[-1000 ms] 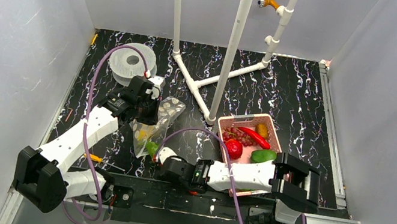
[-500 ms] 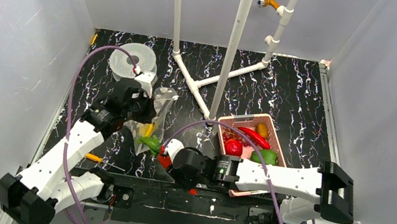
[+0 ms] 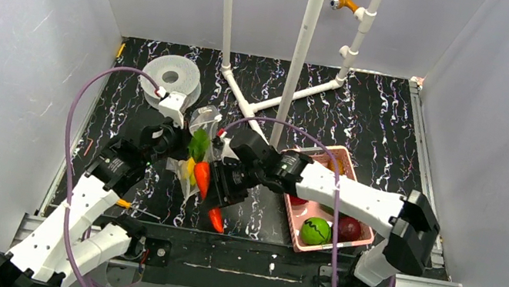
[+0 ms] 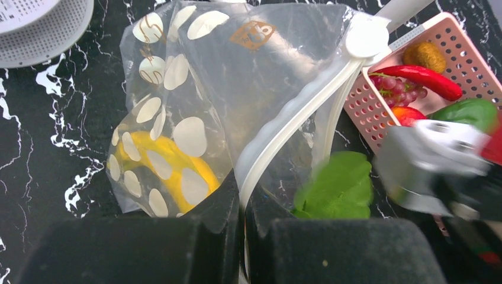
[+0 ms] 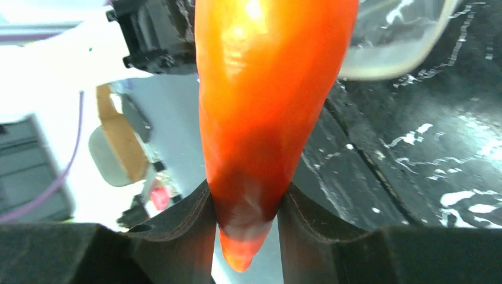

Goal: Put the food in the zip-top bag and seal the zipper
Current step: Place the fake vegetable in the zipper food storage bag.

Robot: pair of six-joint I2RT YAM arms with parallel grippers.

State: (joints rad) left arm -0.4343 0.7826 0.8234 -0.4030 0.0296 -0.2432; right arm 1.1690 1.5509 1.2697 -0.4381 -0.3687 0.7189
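Black marbled bench (image 3: 387, 127), white walls (image 3: 20, 34) around — from above, the pink basket (image 3: 294, 224) holds a green piece (image 3: 315, 232), and the zip-top bag (image 3: 205, 116) stands at the left hand (image 3: 179, 148). Left wrist: a yellow banana (image 4: 174, 171) lies inside the bag; that hand is pressed together on the zipper (image 4: 296, 118). Right wrist: the right hand (image 5: 243, 207) pinches an orange carrot (image 5: 266, 106) — tip between its fingers (image 5: 171, 236).

left gripper (image 4: 243, 198) pinched closed | right gripper (image 5: 244, 207) clamped, jaws half-spread
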